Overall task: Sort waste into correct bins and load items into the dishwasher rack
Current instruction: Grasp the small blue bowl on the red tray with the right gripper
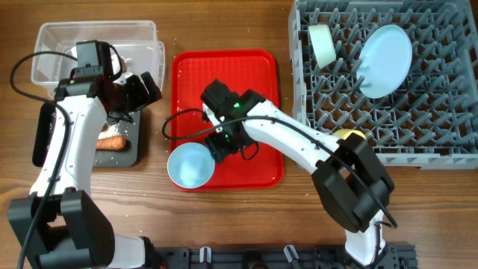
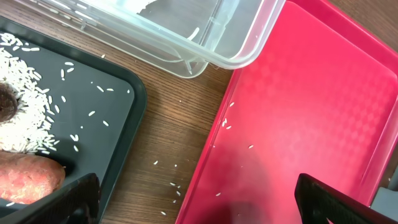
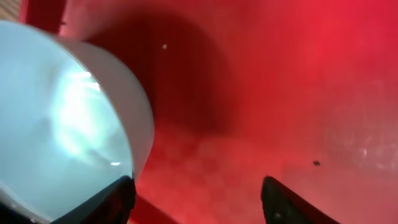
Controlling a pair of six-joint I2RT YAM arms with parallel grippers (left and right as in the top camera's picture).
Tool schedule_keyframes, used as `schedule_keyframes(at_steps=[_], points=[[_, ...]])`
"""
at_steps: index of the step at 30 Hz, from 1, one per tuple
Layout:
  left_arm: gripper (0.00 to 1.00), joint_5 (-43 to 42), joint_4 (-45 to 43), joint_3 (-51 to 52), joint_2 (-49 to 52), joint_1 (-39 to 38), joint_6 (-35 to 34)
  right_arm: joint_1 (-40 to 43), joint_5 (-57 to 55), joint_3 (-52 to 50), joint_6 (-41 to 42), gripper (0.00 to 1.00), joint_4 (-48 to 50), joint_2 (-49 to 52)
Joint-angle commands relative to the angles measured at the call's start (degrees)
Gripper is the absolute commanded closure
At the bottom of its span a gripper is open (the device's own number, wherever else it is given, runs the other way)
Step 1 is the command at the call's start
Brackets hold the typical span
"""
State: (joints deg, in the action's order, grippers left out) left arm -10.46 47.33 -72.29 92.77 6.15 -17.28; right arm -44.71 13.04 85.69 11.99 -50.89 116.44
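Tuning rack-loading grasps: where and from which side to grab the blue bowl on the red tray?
Take the bowl by its rim from above, jaws astride the wall, on the side toward the middle of the tray. It sits mouth-up, thin-walled, and looks too wide to span.

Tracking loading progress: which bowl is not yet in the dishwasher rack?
The light blue bowl, at the front-left corner of the red tray; the cream bowl sits in the rack.
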Motion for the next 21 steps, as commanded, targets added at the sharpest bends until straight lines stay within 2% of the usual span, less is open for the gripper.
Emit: schedule_keyframes(at_steps=[1,8,12,17,20,21], points=[[0.0,0.31,-0.11,-0.48,-0.5,0.13,-0.52,-0.35,-2.14,-3.06,1.97,0.35,3.61,-1.16],[0.0,0.31,-0.11,-0.48,-0.5,0.13,-0.52,-0.39,-2.1,-4.44,2.12,0.4,6.95,-1.16],[0.0,0.31,-0.11,-0.48,-0.5,0.13,-0.52,-0.39,2.05,-4.37,-1.57,0.41,7.17,-1.16],[0.0,0.31,-0.11,-0.48,-0.5,0.13,-0.52,-0.46,6.4,-4.37,-6.51,0.51,5.73,-1.16],[0.0,0.31,-0.11,-0.48,-0.5,0.13,-0.52,-0.46,8.02,-4.39,-8.81,0.65,3.85,-1.16],[0.0,0.28,-0.11,-0.48,-0.5,0.13,-0.52,-0.44,7.91,-4.39,-8.81,0.83,3.65,-1.16]])
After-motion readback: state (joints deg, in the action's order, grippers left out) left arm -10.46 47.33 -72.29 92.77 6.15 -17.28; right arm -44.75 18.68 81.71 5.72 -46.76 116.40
